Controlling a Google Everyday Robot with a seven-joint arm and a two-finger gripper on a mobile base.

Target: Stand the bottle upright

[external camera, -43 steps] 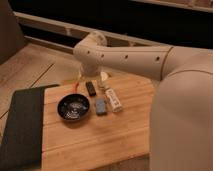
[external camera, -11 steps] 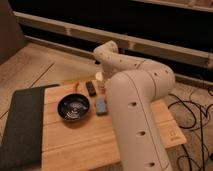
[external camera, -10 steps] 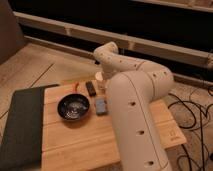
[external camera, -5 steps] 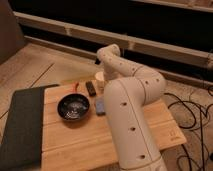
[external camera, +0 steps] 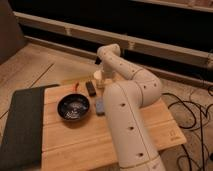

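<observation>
1. Nearest to us, the wooden bench (external camera: 75, 150) fills the lower part of the view, its planks running left to right.
2. A dark mat (external camera: 20, 125) lies along the left side of the bench, reaching from the near edge towards the far one.
3. The white arm (external camera: 127, 130) rises from the bottom of the view, climbs over the middle of the bench, bends at an elbow on the right and turns back to the left towards the far edge.
4. A black bowl (external camera: 73, 107) sits upright on the bench, just right of the mat.
5. A flat blue-grey block (external camera: 100, 106) lies just right of the bowl, and the arm covers its right side.
6. We cannot see the bottle. The arm hides the stretch of bench right of the block, so we cannot tell whether the bottle lies or stands there.
7. A small dark bar (external camera: 91, 88) lies beyond the bowl and apart from it.
8. A short cream cup (external camera: 98, 77) stands near the far edge of the bench, just beyond the dark bar.
9. The gripper (external camera: 98, 62) hangs at the end of the arm, over the far edge of the bench and just above the cup. Its jaws stand wide and we see nothing between them. We cannot tell whether it touches the cup.
10. Dark cables (external camera: 187, 107) trail over the floor to the right of the bench.
11. Farthest back, a pale ledge (external camera: 75, 32) runs along a dark wall.
</observation>
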